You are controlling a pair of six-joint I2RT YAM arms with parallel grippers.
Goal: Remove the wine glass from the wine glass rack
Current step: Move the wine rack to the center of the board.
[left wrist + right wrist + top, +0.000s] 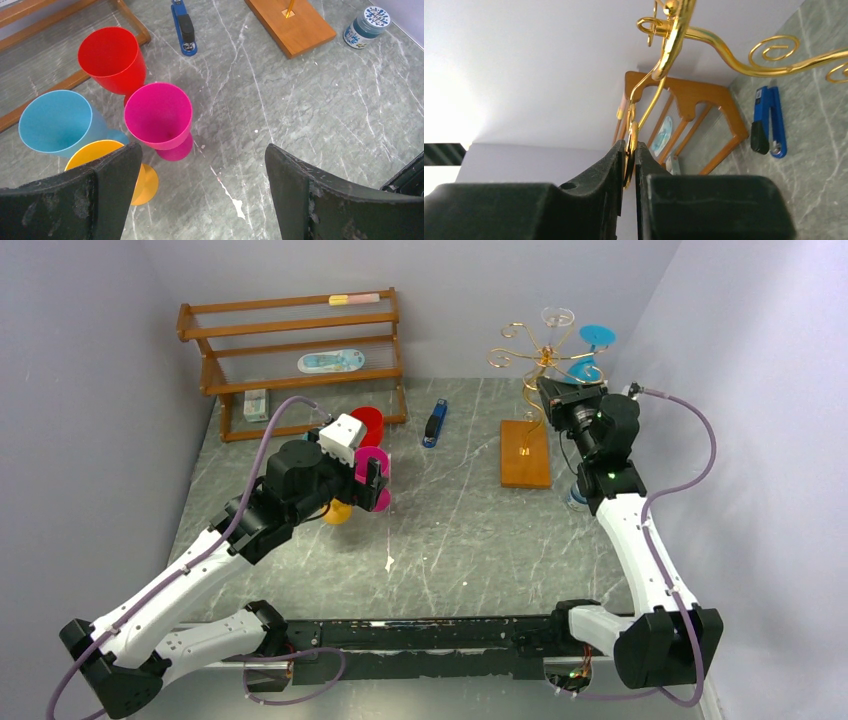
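The wine glass rack [540,358] is gold scroll wire on an orange-brown wooden base [525,453] at the back right. A clear wine glass [557,318] and a blue one [592,345] hang on its far arms. My right gripper [548,390] is raised at the rack's stem. In the right wrist view it [630,155] is shut on a gold wire loop of the rack [664,60]. My left gripper [372,478] is open and empty over the table, next to a pink goblet [159,117]; its fingers [115,185] are wide apart.
Red [111,55], blue [57,120] and yellow [100,155] goblets stand by the pink one. A blue stapler [434,424] lies mid-table. A brown slatted shelf [290,350] stands at the back left. A small blue-lidded jar [366,26] sits right of the base.
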